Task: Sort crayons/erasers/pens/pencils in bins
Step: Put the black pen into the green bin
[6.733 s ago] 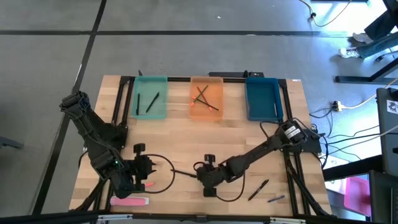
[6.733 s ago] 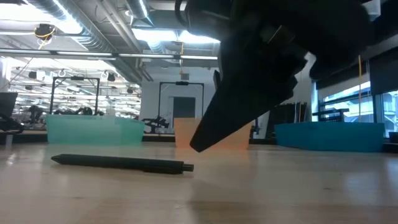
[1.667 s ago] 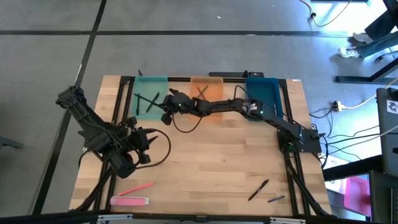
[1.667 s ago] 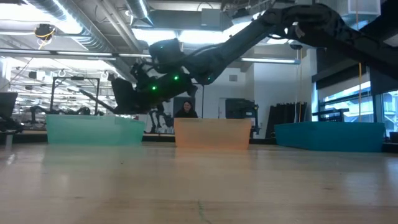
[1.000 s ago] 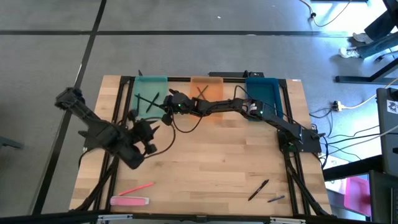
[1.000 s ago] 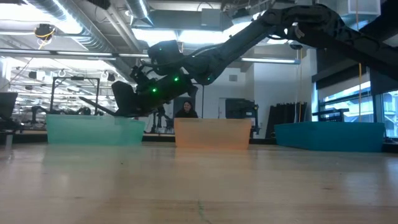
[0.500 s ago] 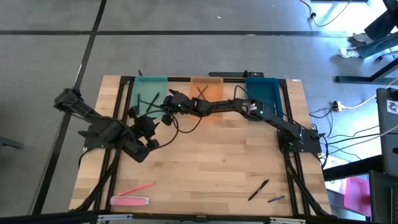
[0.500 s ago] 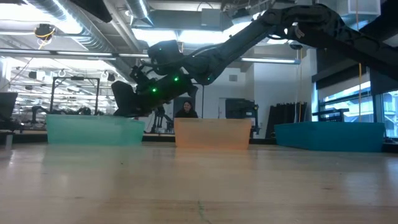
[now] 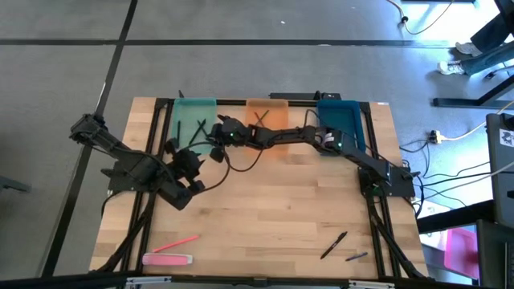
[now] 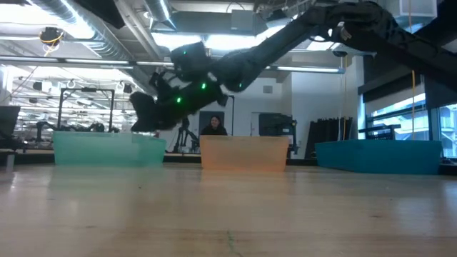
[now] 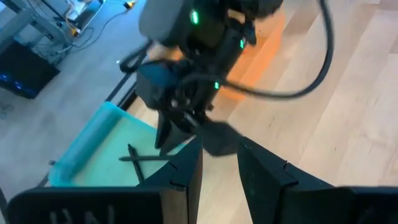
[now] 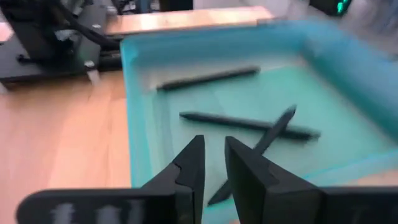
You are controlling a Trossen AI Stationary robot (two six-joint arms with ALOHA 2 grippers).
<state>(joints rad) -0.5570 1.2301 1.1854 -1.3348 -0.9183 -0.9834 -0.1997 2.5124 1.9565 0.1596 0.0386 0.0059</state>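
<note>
Bare wooden tabletop (image 9: 273, 201) stretches between me and what is left to sort. My right gripper (image 9: 215, 128) hangs over the teal bin (image 9: 183, 108), fingers slightly apart and holding nothing, with three pens (image 12: 249, 122) lying loose in the bin below. The next black pen (image 9: 333, 245) lies far back toward my own base, near the front edge, its long axis slanted across the table. My left gripper (image 9: 178, 156), fingers parted and empty, sits beside the teal bin, nearer the pink pencil (image 9: 175, 242) and eraser (image 9: 167, 259).
</note>
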